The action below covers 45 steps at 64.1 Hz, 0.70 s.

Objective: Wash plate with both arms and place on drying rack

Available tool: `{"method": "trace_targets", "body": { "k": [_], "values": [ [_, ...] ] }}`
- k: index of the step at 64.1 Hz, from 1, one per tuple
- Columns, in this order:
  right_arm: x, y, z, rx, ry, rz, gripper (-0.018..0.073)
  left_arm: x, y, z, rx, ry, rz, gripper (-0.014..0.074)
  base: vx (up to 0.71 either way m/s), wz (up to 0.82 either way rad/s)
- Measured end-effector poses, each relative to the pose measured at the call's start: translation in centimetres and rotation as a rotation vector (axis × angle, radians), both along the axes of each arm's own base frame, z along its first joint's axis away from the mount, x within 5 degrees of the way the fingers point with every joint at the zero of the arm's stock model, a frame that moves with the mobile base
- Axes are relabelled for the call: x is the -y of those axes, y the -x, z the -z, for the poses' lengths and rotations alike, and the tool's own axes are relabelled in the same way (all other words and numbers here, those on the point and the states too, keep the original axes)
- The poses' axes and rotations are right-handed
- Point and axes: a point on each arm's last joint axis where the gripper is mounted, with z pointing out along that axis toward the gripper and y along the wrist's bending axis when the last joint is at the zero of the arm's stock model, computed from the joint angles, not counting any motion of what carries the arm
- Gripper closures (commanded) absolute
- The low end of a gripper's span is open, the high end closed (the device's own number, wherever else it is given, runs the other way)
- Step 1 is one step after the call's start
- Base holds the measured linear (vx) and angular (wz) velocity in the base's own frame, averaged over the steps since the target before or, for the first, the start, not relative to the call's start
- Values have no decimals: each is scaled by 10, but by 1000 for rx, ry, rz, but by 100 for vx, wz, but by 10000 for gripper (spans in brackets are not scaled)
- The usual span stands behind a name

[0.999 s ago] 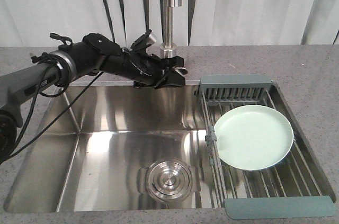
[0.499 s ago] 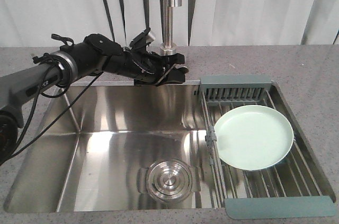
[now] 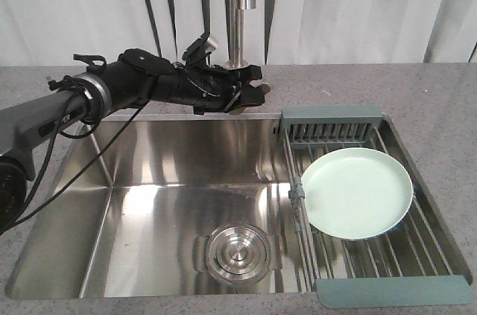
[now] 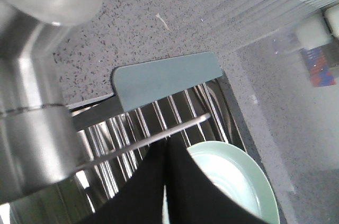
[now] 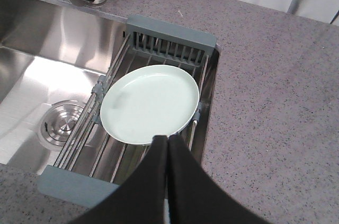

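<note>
Your plate (image 3: pixel 358 192) already lies flat on the drying rack (image 3: pixel 337 112) beside the sink (image 3: pixel 186 181); little seems left. Left fingers (image 3: pixel 252 94) spread near the faucet (image 3: pixel 240 17), empty; right fingers (image 5: pixel 166 181) pressed together

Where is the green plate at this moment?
In the front view the plate lies flat on the drying rack over the right end of the sink, just in front of the slotted end piece.
</note>
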Motion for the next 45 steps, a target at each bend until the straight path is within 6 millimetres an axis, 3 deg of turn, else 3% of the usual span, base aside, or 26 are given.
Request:
{"method": "trace_targets", "body": {
  "k": [45],
  "values": [
    [0, 0, 0, 1, 0, 0, 566, 5, 0, -7, 22, 73, -5, 603, 0, 0]
  ]
}}
